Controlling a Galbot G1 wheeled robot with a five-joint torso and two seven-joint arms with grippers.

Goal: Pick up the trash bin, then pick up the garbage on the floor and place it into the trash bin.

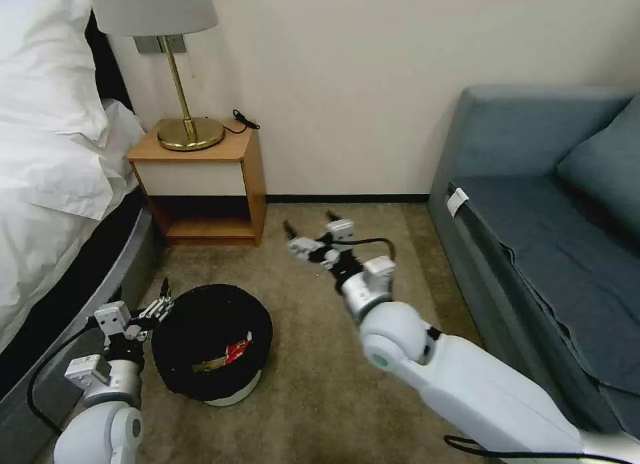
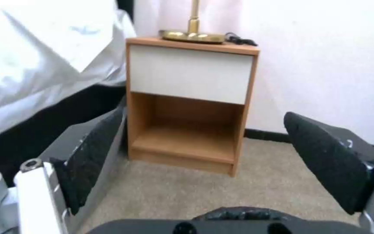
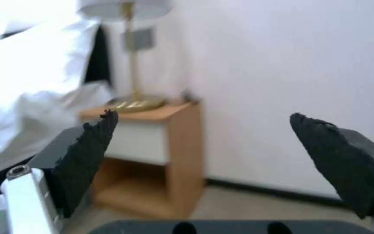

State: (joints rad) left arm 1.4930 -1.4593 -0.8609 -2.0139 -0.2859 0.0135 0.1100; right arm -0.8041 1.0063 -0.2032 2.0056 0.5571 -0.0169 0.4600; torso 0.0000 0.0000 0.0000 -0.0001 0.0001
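Note:
The trash bin (image 1: 200,317), round with a white base and a crinkled black bag, stands on the carpet at the lower left. Inside it lie a red-white wrapper (image 1: 238,349) and a yellow-brown piece of garbage (image 1: 210,365). My left gripper (image 1: 163,301) hovers right by the bin's left rim and is open, with nothing between its fingers (image 2: 96,152); the black bag rim (image 2: 239,214) lies just below it. My right gripper (image 1: 309,221) is held over the middle of the carpet, right of and beyond the bin, open and empty, its black fingers (image 3: 87,156) spread wide.
A wooden nightstand (image 1: 207,184) with a brass lamp (image 1: 190,131) stands against the wall beyond the bin. The bed (image 1: 53,184) runs along the left and a grey-blue sofa (image 1: 547,204) along the right. Carpet (image 1: 313,384) lies open between them.

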